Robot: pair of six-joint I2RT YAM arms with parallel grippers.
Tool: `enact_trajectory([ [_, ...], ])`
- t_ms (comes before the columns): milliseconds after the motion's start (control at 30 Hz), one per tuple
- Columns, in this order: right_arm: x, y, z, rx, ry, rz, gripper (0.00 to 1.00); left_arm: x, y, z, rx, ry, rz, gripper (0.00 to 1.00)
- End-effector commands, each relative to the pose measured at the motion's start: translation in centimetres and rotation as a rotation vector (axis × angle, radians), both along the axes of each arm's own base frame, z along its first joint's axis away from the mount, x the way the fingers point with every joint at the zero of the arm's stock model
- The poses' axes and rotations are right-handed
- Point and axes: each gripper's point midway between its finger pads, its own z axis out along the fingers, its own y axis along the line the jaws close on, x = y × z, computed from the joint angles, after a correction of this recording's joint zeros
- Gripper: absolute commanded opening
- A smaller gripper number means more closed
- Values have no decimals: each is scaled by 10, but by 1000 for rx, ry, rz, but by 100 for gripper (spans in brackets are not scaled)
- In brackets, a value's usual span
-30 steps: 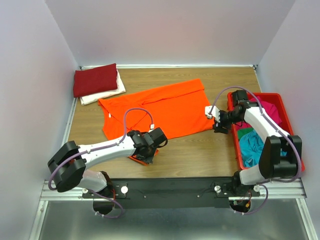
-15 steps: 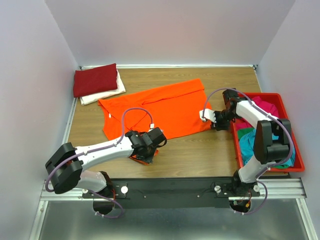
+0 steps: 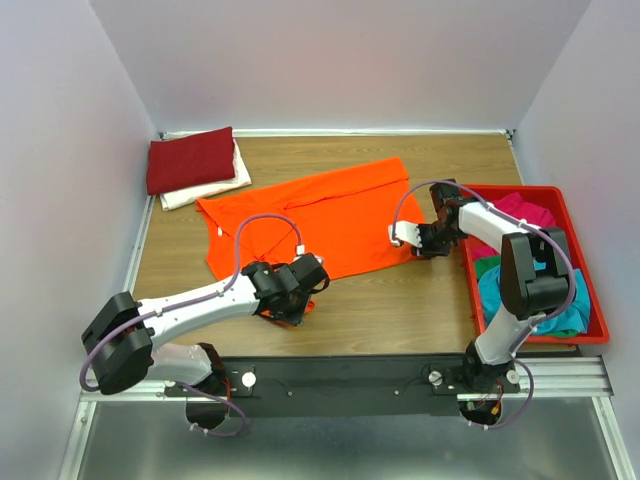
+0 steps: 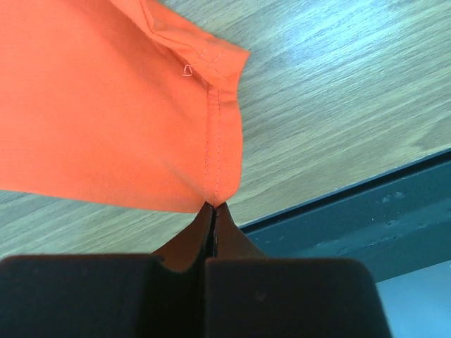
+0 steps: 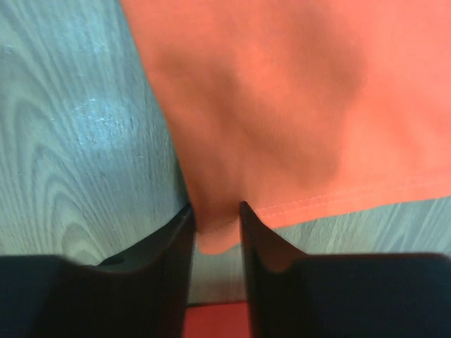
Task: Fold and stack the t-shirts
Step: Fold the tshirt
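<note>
Orange t-shirt (image 3: 320,215) lay pinched at one end, I saw: left tool (image 3: 287,298) clamped at seven o'clock, right tool (image 3: 430,243) closing at three; red tray (image 3: 590,290) held pink and teal shirts (image 3: 520,290).

No readable text anywhere in these views. No labels, no brands, no numbers, no signs on any surface here.

right claw (image 3: 422,243): we see it slid leftward from tray side, onto orange t-shirt's (image 3: 330,215) right hem | left claw (image 3: 283,304): stayed nearly still above tabletop (image 3: 400,305), orange corner kept pinched
</note>
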Motion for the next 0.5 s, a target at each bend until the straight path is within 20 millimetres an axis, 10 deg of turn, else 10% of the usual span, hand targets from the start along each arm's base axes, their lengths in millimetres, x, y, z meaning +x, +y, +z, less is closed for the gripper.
enact_trajectory([
  [0,-3,-12,-15,-62,1,-38,32,-2,2,5,-14,4,6,0],
  [467,10,11,31,115,-87,-214,1,25,11,44,-74,-95,132,0],
])
